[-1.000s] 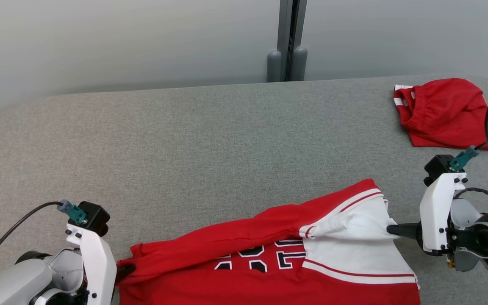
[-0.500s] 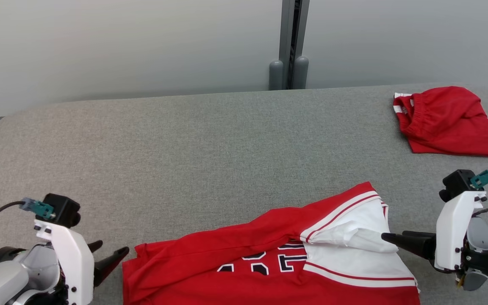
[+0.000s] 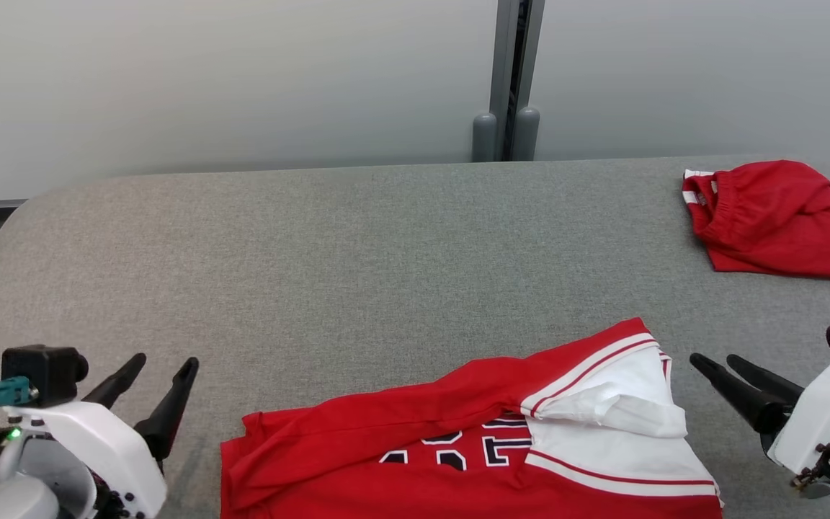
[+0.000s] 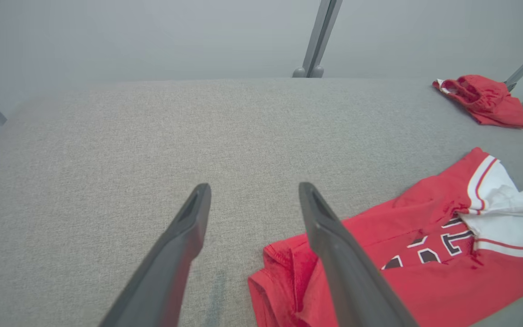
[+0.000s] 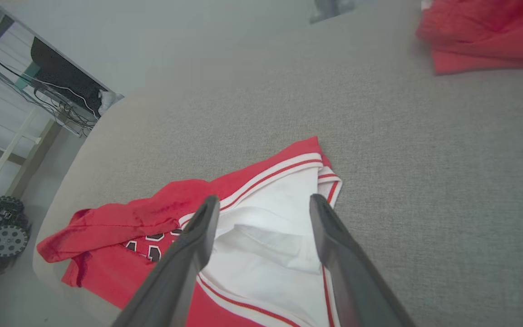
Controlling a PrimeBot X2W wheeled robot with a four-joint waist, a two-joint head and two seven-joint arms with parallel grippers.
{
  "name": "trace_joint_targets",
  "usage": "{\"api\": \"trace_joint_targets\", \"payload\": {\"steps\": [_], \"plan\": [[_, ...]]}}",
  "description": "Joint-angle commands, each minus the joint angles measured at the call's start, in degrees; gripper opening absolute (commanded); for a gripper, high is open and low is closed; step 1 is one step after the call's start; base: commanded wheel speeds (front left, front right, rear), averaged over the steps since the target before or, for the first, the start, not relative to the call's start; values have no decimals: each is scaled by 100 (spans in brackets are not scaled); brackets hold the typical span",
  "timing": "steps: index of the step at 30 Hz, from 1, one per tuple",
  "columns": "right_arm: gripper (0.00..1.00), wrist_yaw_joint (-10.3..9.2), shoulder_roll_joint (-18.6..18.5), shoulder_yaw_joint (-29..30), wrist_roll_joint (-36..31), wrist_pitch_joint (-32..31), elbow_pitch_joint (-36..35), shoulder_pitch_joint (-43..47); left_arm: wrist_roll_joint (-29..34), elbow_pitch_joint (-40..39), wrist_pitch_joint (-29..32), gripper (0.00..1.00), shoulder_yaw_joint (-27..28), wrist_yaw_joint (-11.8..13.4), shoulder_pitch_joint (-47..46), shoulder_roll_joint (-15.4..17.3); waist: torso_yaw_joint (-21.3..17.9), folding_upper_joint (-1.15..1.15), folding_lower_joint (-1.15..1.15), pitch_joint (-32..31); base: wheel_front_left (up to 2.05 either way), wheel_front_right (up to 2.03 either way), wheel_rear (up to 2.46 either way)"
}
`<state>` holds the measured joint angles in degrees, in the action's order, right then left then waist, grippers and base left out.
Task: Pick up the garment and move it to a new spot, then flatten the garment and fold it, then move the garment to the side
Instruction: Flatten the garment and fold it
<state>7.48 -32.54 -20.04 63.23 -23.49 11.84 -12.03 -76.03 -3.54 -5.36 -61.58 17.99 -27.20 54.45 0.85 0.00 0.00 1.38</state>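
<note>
The garment [image 3: 386, 432], a red and white jersey with dark lettering, lies rumpled at the near edge of the grey fabric table [image 3: 386, 252], its top part folded down over the lettering. My left gripper [image 3: 166, 360] stands open, off the garment's left end and apart from it. In the left wrist view the left gripper [image 4: 254, 186] hovers over bare table, the garment [image 4: 425, 272] to its right. My right gripper [image 3: 715, 359] is open just right of the white panel, not touching. The right wrist view has the right gripper [image 5: 263, 198] above the garment [image 5: 152, 213].
A second red piece of clothing [image 3: 772, 220] lies bunched at the table's far right corner. A grey post [image 3: 509, 79] rises behind the table against the pale wall. Beyond the table's rounded left end, a small wheeled machine [image 5: 2, 227] stands on the floor.
Both grippers have opened, let go of the garment's two ends and drawn back outward. The garment has settled on the table. The head camera has shifted a little.
</note>
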Motion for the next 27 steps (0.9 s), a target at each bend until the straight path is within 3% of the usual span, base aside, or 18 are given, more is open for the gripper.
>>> {"api": "trace_joint_targets", "payload": {"steps": [1,7,12,19,27], "plan": [[100,4,114,166,-125,225,-18,133,39,-14,-220,100,68,113,142,-103,13,0,0,10,0,0,0],[100,4,754,930,-835,1328,130,391,233,205,-934,100,413,464,530,-789,75,0,0,7,0,0,0],[100,4,1226,1371,-1372,2038,265,551,769,412,-989,100,1251,579,1019,-1437,112,0,0,-12,0,0,0],[100,4,1799,1698,-1920,2546,740,683,1708,741,-983,100,2148,272,1736,-2178,143,0,0,-67,0,0,0],[100,4,1892,1679,-2200,2240,1124,505,2162,1053,-984,100,2568,-68,1952,-2478,135,0,0,-116,0,0,0]]}}
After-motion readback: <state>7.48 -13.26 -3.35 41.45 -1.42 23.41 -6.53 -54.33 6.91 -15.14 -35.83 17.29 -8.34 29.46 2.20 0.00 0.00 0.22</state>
